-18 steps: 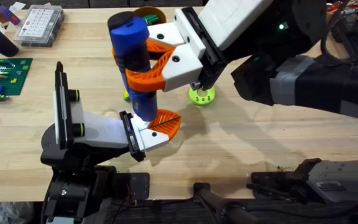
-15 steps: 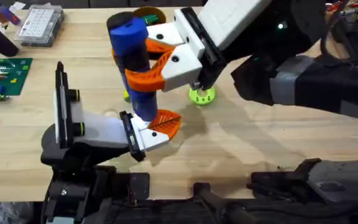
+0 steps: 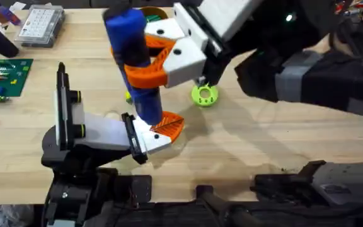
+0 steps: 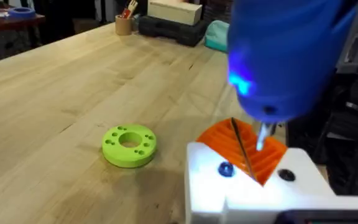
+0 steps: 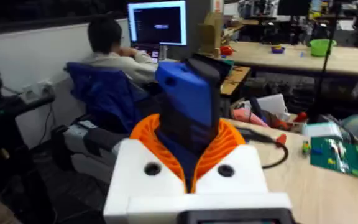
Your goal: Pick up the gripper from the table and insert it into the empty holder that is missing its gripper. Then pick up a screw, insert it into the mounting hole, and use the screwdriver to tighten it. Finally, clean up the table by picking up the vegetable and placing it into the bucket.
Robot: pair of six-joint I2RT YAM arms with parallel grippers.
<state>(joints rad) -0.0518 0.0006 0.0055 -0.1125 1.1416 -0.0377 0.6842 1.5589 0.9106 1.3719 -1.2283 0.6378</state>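
Observation:
My right gripper (image 3: 147,62) is shut on the screwdriver (image 3: 128,34), a thick blue cylinder held upright above the table, and its orange pads (image 5: 232,140) wrap the blue body (image 5: 188,102). The thin metal tip (image 4: 263,134) points down onto the orange pads of my left gripper (image 3: 167,126), which is held above the table with its pads pressed together (image 4: 246,152). A blue light glows on the driver (image 4: 242,84). A bit of the yellow-green vegetable (image 3: 128,96) peeks out behind the driver. The bucket (image 3: 159,11) is mostly hidden at the far edge.
A lime-green disc with holes (image 3: 204,94) (image 4: 129,145) lies just right of the grippers. At the far left are a clear parts box (image 3: 40,25) and a green brick plate (image 3: 4,75). Bare wood extends to the right front.
The right gripper has lifted and shifted the screwdriver slightly toward the far left, uncovering more of the lime disc. The left arm has stayed put.

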